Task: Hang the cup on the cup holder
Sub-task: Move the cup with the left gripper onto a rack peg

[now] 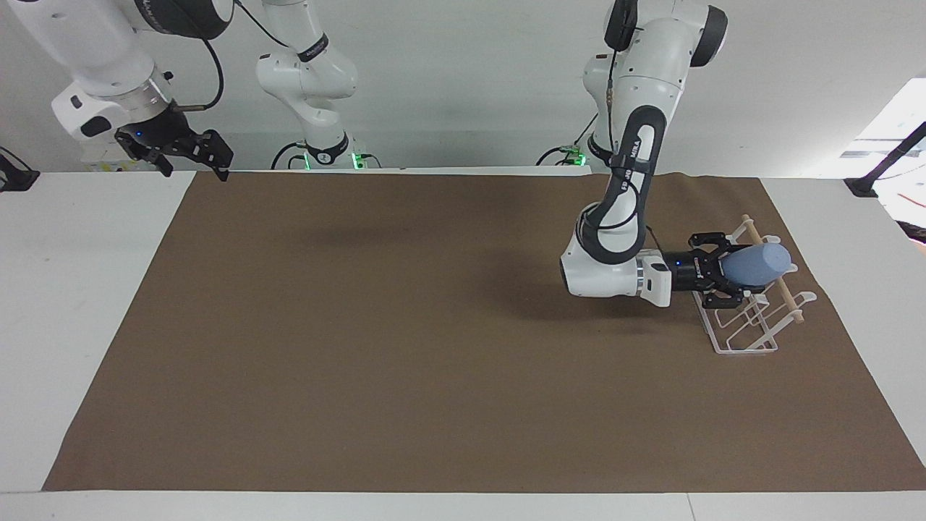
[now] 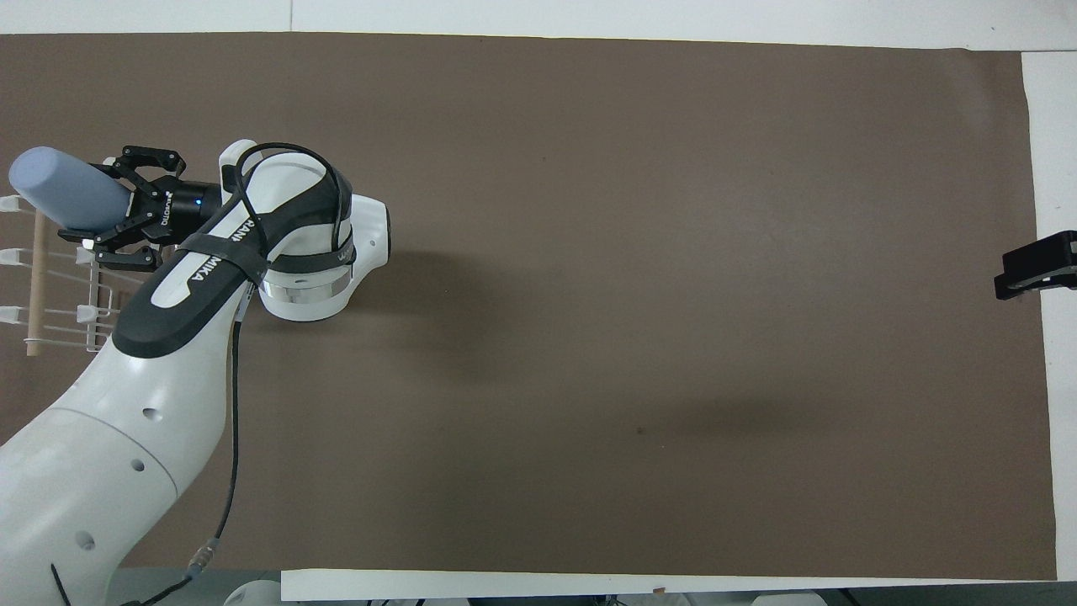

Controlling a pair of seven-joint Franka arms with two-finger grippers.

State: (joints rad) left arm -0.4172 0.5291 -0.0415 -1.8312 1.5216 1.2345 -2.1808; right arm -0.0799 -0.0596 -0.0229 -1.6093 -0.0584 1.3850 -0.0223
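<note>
Presently, your inventory of the table reads as follows.

Cup (image 1: 758, 264): light blue, handleless, lying on its side in the air. You have it clamped in the left gripper (image 1: 723, 271), the fingers (image 1: 707, 239) closed around its wider end. Its narrower base points away from the arm, toward the table's edge at the left arm's end. It sits over the rack (image 1: 745, 318), above the prongs and across the dowel (image 1: 785, 293); whether it touches the dowel cannot be told from either view.

Rack: white wire, rectangular base flat on the mat (image 1: 434, 347), several looped prongs standing up, a light wooden dowel running along the top. It stands at the left arm's end of the table. No cup hangs on any prong.

Left gripper: held level, wrist turned sideways, reaching out over the rack. In the overhead view the cup (image 2: 67, 200) juts out past the gripper (image 2: 118, 215) and covers the part of the rack (image 2: 63, 316) farther from the robots.

Right gripper (image 1: 189, 155): your right arm waits, raised over the table's edge at its own end, near the middle of the mat's short side. Its fingers are spread apart and hold nothing. Only its tip (image 2: 1031, 265) shows in the overhead view.

Mat: brown, covering most of the white table (image 1: 72, 304).
</note>
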